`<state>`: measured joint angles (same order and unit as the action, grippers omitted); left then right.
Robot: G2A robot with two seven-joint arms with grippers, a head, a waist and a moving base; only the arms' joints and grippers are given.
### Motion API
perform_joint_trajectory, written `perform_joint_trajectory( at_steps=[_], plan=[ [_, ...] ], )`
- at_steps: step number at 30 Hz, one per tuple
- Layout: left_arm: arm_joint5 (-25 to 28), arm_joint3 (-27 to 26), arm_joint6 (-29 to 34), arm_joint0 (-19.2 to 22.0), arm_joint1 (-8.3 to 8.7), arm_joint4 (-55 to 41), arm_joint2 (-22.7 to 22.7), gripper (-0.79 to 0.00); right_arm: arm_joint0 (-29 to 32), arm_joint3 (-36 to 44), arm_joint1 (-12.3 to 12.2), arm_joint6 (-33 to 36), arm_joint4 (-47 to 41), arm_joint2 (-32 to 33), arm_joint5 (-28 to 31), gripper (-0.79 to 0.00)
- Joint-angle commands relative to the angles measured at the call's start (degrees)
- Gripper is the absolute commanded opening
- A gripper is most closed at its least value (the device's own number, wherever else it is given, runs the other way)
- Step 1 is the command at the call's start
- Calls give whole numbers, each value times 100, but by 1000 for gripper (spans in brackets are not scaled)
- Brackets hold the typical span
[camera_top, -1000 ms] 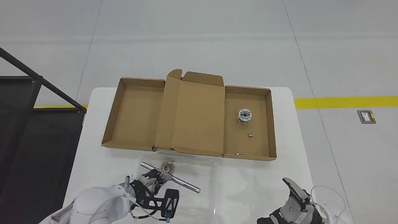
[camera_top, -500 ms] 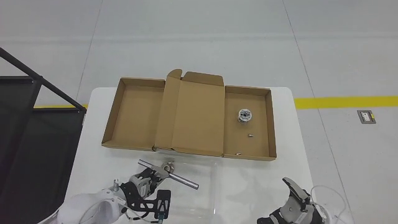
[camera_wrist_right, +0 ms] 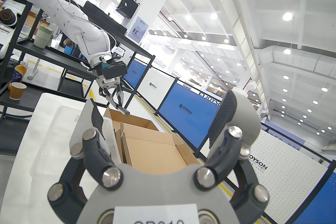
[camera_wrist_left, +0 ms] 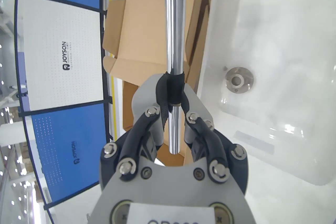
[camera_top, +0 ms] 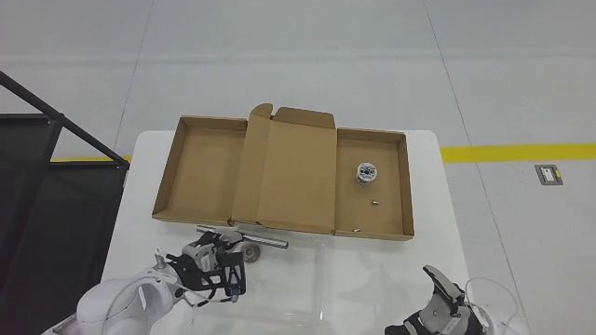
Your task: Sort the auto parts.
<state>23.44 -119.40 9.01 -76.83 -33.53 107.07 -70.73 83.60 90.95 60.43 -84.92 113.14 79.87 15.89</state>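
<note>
A long chrome rod (camera_wrist_left: 173, 25) is clamped near one end between the fingers of my left gripper (camera_wrist_left: 172, 93). From above, the rod (camera_top: 256, 238) lies level just in front of the cardboard box (camera_top: 200, 169), with the left gripper (camera_top: 226, 236) on its left part. A round metal flange (camera_wrist_left: 237, 79) lies in the clear plastic bin (camera_wrist_left: 275, 33) beside the rod; in the top view the flange (camera_top: 251, 253) sits just below it. My right gripper (camera_wrist_right: 161, 117) is open and holds nothing, at the table's front right (camera_top: 440, 296).
The box's right compartment (camera_top: 399, 186) holds a small round part (camera_top: 367, 172) and two tiny screws (camera_top: 374, 201). Its folded flaps (camera_top: 296, 172) cover the middle. A black shelf rack (camera_wrist_right: 52, 51) with cups stands off the table's left side.
The left gripper has carried the rod away from the front edge toward the box, and the rod has swung from a slant to nearly parallel with the box's front wall. The right arm has kept still.
</note>
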Motion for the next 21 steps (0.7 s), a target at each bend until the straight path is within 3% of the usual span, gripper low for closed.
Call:
perform_joint_trajectory(
  at_steps=[1, 7, 14, 21],
  plan=[
    [-66, 136, 182, 57, -28, -245, -113, -785, 0, 0, 0, -1, 0, 0, 0, 0],
    [-83, 696, 446, 427, -134, -1141, -357, -785, 0, 0, 0, -1, 0, 0, 0, 0],
    [-335, 1292, 1074, 1205, -327, -1612, -168, -785, 0, 0, 0, -1, 0, 0, 0, 0],
    [-335, 1292, 1074, 1205, -327, -1612, -168, -785, 0, 0, 0, -1, 0, 0, 0, 0]
  ],
)
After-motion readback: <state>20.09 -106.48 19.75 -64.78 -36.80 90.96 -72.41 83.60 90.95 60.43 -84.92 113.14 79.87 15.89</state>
